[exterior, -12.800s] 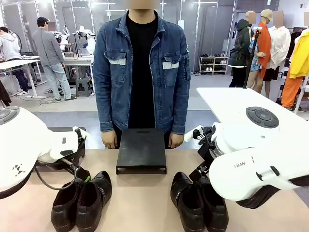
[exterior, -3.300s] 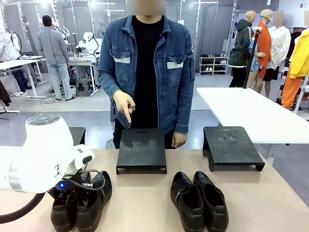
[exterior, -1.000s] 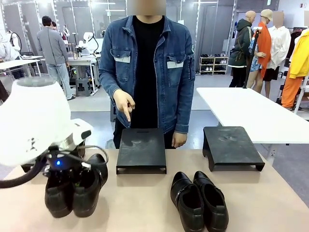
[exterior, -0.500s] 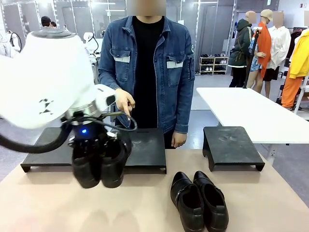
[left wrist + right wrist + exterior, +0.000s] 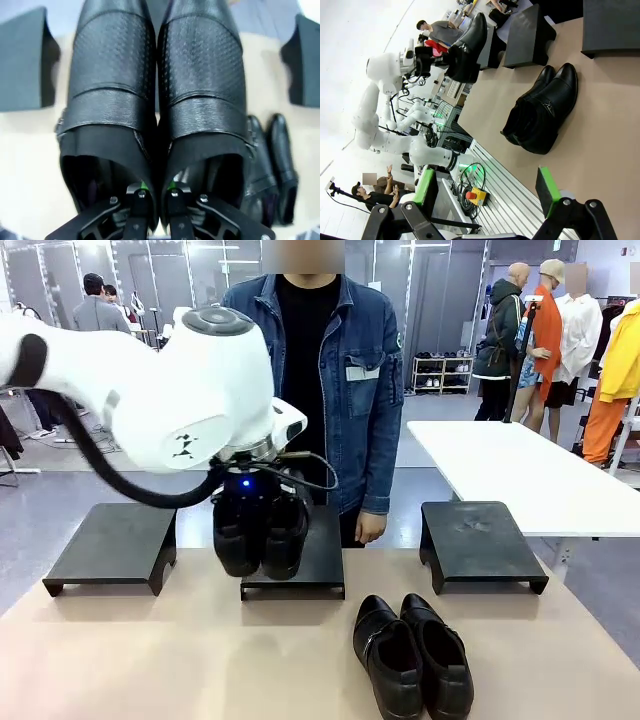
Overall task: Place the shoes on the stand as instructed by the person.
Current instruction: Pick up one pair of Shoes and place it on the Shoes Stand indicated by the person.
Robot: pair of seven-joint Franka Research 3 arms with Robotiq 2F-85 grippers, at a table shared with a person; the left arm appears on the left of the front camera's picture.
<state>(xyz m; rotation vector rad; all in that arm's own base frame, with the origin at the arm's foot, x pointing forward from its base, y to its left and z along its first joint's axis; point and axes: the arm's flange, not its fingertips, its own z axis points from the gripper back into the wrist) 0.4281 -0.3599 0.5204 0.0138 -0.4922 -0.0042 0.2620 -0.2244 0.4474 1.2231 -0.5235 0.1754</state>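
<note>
- The left gripper [image 5: 156, 193] is clamped on the held pair [image 5: 260, 535]. One finger sits inside each shoe, and they squeeze the two adjoining inner walls together.
- In the front view that pair hangs heels lowest over the 7 o'clock corner of the middle stand [image 5: 320, 558]. I cannot tell whether the shoes touch its top.
- The left stand [image 5: 110, 540] lies at 9 o'clock of the middle one and the right stand [image 5: 480, 540] at 3 o'clock. A strip of bare table [image 5: 150, 660] separates each from the middle stand.
- The other pair [image 5: 412, 655] rests side by side on the table at 5 o'clock of the middle stand, near the front edge. Open tabletop spreads out at its 9 o'clock.
- The person [image 5: 350, 370] stands at 12 o'clock behind the middle stand, one hand [image 5: 370, 529] at the far edge.
- The left wrist view gives the grip itself, which the shoes cover in the front view.
- The right wrist view gives the right gripper [image 5: 487, 192], its jaws spread wide with nothing between them, near the table's edge.
- Half a second ago the held pair hung at 9 o'clock of the middle stand, and a second ago it was lower still at the table's left. The person's pointing finger showed then; the arm covers it now.
</note>
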